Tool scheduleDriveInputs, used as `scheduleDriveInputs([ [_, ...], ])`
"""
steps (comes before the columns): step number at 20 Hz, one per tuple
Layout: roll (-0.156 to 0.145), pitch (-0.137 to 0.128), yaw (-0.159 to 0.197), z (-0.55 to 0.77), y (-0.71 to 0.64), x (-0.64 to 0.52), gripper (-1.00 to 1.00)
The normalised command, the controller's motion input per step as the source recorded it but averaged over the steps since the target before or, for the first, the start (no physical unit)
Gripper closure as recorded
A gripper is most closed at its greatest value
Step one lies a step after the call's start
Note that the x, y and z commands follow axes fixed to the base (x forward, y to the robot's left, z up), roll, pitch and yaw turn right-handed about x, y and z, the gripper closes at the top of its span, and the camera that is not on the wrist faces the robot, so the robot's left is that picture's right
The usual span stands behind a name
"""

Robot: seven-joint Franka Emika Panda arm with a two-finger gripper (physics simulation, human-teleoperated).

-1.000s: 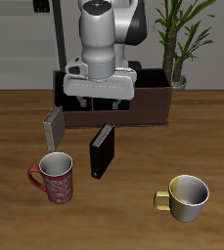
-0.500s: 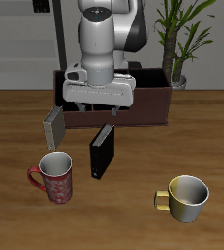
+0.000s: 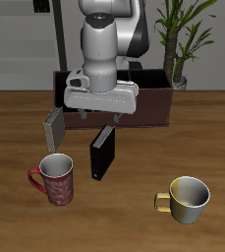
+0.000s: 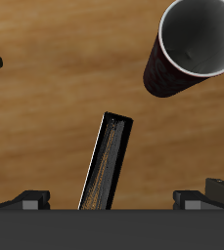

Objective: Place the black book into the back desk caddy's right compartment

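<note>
- Two camera views show one moment at a wooden table with a white robot arm at its far side.
- In the exterior view, the black book stands upright on its edge near the centre of the frame, clear of the other objects.
- The gripper hangs just above the book's top edge; its dark fingers point down, and nothing is held between them.
- The wrist view looks straight down on the book, a thin black slab seen edge-on. The two fingertips sit far apart on either side of it, so the jaws are wide and not touching it.
- The back desk caddy, a long dark reddish-brown box, stretches across the upper middle of the exterior frame behind the arm, which hides much of it. Its compartments can be made out only in part from here.
- A grey patterned book stands at centre left, just in front of the caddy.
- A red patterned mug sits at lower left; in the wrist view its open mouth and dark side show.
- A yellow mug sits at lower right.
- A potted plant stands at upper right, behind the caddy.
</note>
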Motion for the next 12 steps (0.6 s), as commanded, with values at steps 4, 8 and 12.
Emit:
scheduleDriveInputs([
  [4,0.005,0.015,-0.018,-0.13,0.02,0.08,-1.0],
  [8,0.012,0.012,-0.038,-0.15,0.08,0.1,-1.0],
  [12,0.003,0.015,0.006,-0.15,-0.03,0.09,-1.0],
])
